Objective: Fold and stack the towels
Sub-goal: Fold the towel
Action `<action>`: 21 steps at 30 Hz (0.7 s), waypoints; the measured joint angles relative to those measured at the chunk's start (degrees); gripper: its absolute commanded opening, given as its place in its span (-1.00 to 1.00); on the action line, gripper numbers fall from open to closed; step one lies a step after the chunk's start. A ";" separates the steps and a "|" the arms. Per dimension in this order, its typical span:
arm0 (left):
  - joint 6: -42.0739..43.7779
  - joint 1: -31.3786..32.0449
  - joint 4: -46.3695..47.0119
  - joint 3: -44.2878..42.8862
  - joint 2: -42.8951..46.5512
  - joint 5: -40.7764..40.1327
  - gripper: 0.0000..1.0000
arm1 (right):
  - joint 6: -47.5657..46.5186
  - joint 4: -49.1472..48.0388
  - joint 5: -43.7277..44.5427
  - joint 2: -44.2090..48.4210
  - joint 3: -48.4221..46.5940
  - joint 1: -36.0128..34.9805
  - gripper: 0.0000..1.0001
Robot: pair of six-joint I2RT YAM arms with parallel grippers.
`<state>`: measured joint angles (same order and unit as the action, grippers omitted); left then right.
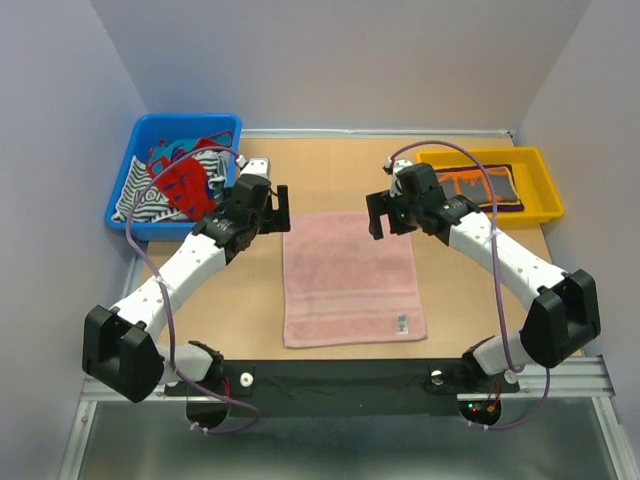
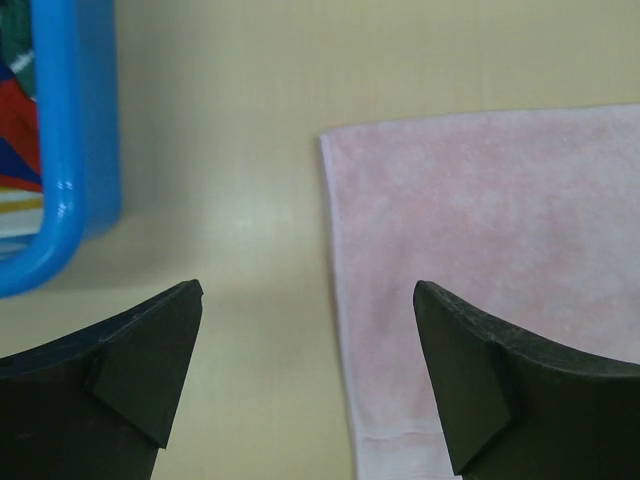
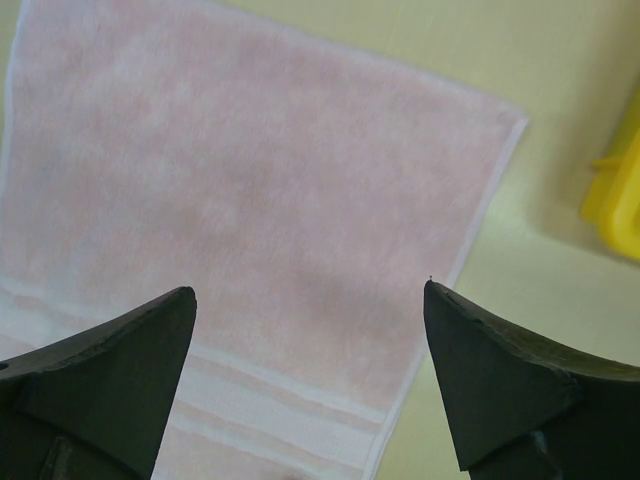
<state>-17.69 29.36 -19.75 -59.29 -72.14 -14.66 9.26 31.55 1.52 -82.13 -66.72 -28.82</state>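
Note:
The pale pink towel (image 1: 350, 278) lies flat on the table centre. My left gripper (image 1: 279, 208) is open above its far left corner; the left wrist view shows the towel's left edge (image 2: 480, 250) between my fingers. My right gripper (image 1: 385, 213) is open above its far right corner, with the towel (image 3: 250, 200) below in the right wrist view. A dark towel with orange pattern (image 1: 485, 187) lies in the yellow tray (image 1: 545, 200). Several patterned cloths (image 1: 180, 180) fill the blue bin (image 1: 130, 200). The dark purple towel is clearly seen.
The blue bin stands at the far left, and its rim shows in the left wrist view (image 2: 60, 150). The yellow tray stands at the far right, with a corner in the right wrist view (image 3: 620, 200). Walls enclose the table on three sides.

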 measured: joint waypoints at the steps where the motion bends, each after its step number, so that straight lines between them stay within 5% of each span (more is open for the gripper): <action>1: 1.92 -0.83 0.72 0.00 -0.09 0.15 0.97 | -0.98 -0.70 1.29 -0.50 -1.22 0.09 1.00; 7: 10.23 -3.39 4.46 -0.02 -1.73 2.03 0.97 | -11.28 -5.05 3.67 -9.90 -9.77 2.10 0.71; 21: 15.10 -3.61 7.74 1.46 -7.76 -0.50 0.93 | -33.75 -3.10 -11.34 -27.61 -17.22 16.39 0.24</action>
<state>-2.59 25.76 -12.01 -57.82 -79.90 -15.16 -24.49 28.45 -9.82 -109.73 -83.94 -12.43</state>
